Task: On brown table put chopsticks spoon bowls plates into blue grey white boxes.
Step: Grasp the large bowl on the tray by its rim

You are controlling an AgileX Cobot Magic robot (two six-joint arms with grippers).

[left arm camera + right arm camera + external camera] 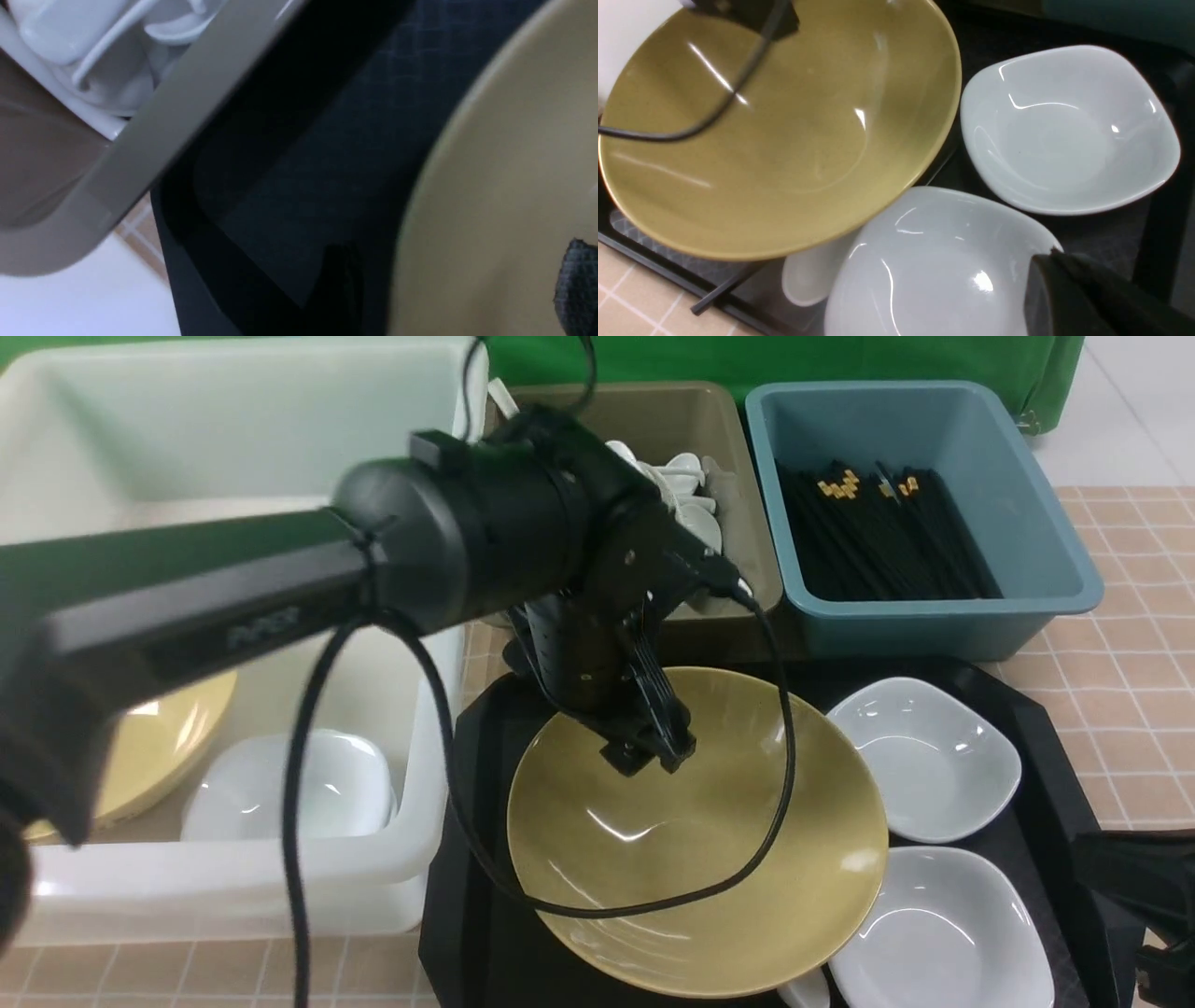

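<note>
Front view: the left gripper (pixel 649 751) is hanging over the far rim of the yellow bowl (pixel 695 859), which is sitting on the black tray (pixel 1046 728) on the brown table (pixel 1130 644). Two white plates (pixel 924 761) are lying right of it. Farther back, black chopsticks (pixel 878 541) are filling the blue box (pixel 1055 593) — white spoons (pixel 686 495) the grey box (pixel 719 406).

Left wrist view: the jaws are standing spread, one finger pad (pixel 577 280) over the bowl's inside.

Right wrist view: the right gripper (pixel 1052 280) — pressed together — is hovering over the near plate (pixel 934 266).
</note>
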